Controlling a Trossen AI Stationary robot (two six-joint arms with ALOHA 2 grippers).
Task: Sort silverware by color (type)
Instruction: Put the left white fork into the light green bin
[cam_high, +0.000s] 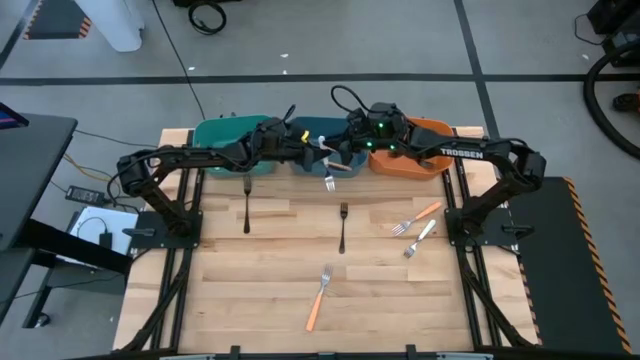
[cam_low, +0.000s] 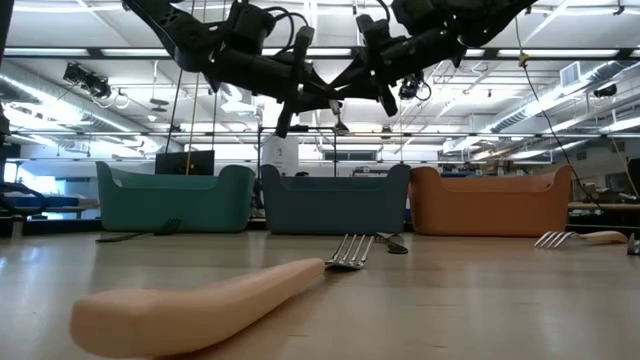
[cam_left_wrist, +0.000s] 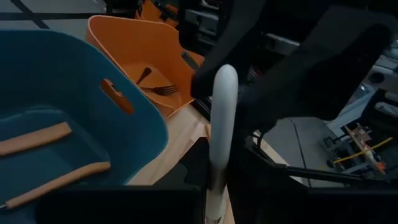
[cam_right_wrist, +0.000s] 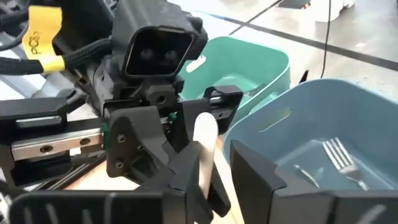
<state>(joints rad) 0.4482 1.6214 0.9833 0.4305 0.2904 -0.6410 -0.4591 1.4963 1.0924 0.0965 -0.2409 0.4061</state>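
Right now your two arms meet high over the far edge of the surface (cam_high: 260, 300), above the blue bin (cam_high: 318, 128). The white-handled fork (cam_left_wrist: 224, 124) stands between them. The left hand (cam_left_wrist: 214, 183) is pinching it low on the handle, and the rounded end of the handle points up toward the other arm. The right hand (cam_right_wrist: 214, 186) faces it from the opposite side. Its fingers (cam_right_wrist: 261, 180) are spread, with the same pale handle standing in the gap between them, so the hold looks to be the left hand's alone.

The teal bin (cam_high: 228, 130), the blue bin and the orange bin (cam_high: 432, 162) sit in a row along the far edge. In the left wrist view you can see two orange-handled forks (cam_left_wrist: 34, 138) lying in the blue bin and a dark fork (cam_left_wrist: 155, 88) in the orange bin. The right wrist view shows a silver fork (cam_right_wrist: 339, 155) in the blue bin as well.

On the open surface there are two black forks, one on the left (cam_high: 246, 205) and one near the middle (cam_high: 342, 228). An orange-handled fork (cam_high: 318, 298) lies toward the near edge. Another orange-handled fork (cam_high: 415, 220) lies on the right, just beside a silver one (cam_high: 420, 240).
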